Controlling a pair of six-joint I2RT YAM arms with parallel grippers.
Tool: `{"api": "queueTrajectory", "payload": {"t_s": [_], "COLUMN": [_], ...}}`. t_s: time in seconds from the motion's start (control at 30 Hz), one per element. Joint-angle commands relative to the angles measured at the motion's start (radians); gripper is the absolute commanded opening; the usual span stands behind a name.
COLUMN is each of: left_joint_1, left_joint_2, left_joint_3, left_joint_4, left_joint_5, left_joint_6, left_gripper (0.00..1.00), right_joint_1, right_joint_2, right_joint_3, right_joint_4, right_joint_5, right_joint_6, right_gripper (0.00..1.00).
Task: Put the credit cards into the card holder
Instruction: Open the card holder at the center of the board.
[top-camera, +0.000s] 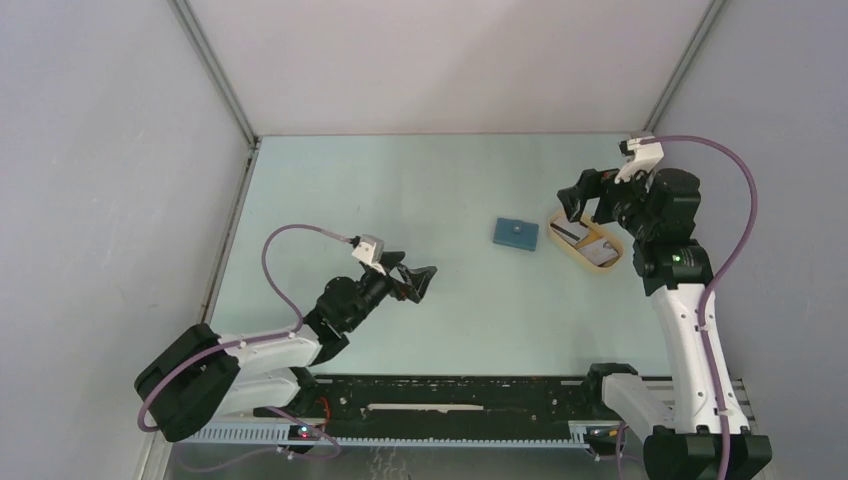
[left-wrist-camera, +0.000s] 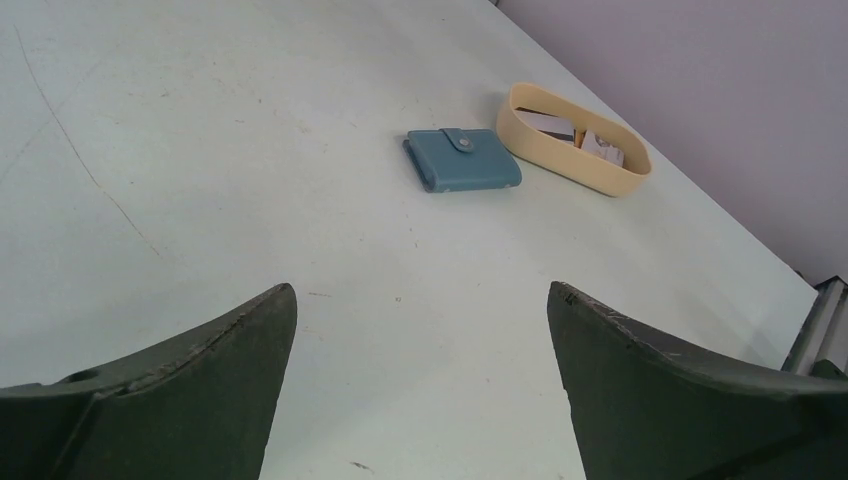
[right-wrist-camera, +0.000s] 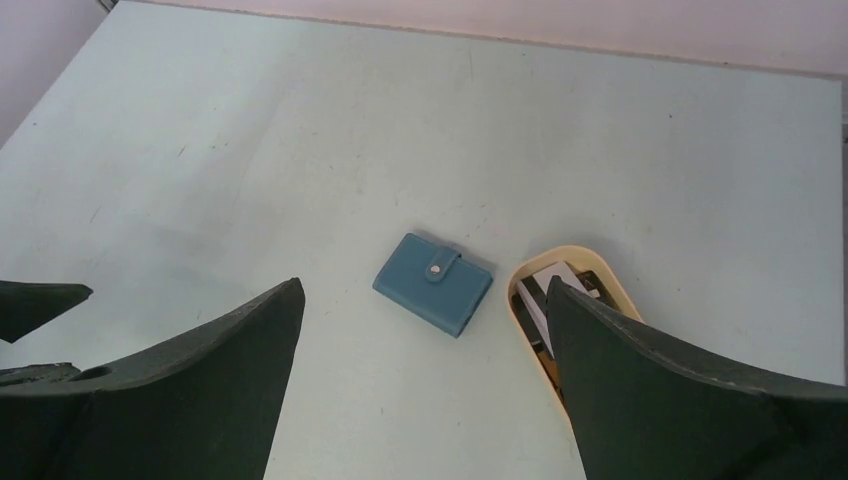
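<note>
A pale green worktop (top-camera: 400, 190) is enclosed by grey walls on the left, far and right sides, and most of its surface lies open. One blue card holder (top-camera: 516, 233) lies closed and flat, right of centre, well clear of every edge. Just beside it on the right, not touching it, one beige oval tray (top-camera: 610, 262) holds the credit cards (top-camera: 568, 232). At least two are seen, one with a dark stripe; the exact count cannot be told. The left arm (top-camera: 270, 350) is stretched low toward the middle, its left fingers (left-wrist-camera: 190, 390) spread wide and empty. The right arm (top-camera: 690, 320) is raised above the tray, its right fingers (right-wrist-camera: 190, 390) likewise apart, holding nothing.
</note>
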Motion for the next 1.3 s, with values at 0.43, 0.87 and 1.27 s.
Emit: {"api": "queueTrajectory", "payload": {"t_s": [0.43,0.87,1.27], "left_joint_1": [0.011,0.135,0.156], "left_joint_2": [-0.027,0.275,0.404], "left_joint_3": [0.212,0.802,0.749], "left_joint_4": [-0.135,-0.391,-0.387], "left_joint_5": [0.102,0.372,0.406], "left_joint_6": [0.074,-0.001,0.083], "left_gripper": [1.0,1.0,0.95], "right_joint_1": [0.107,0.104,0.178], "right_joint_2": [0.265,0.571,0.939], "right_joint_3": [0.092,0.25,0.452], "right_joint_4": [-0.068,-0.192,-0.271], "right_joint_5": [-0.308,-0.169,0.036], "right_joint_6": [-0.374,-0.272,-0.171], "right_gripper": [1.0,1.0,0.71]}}
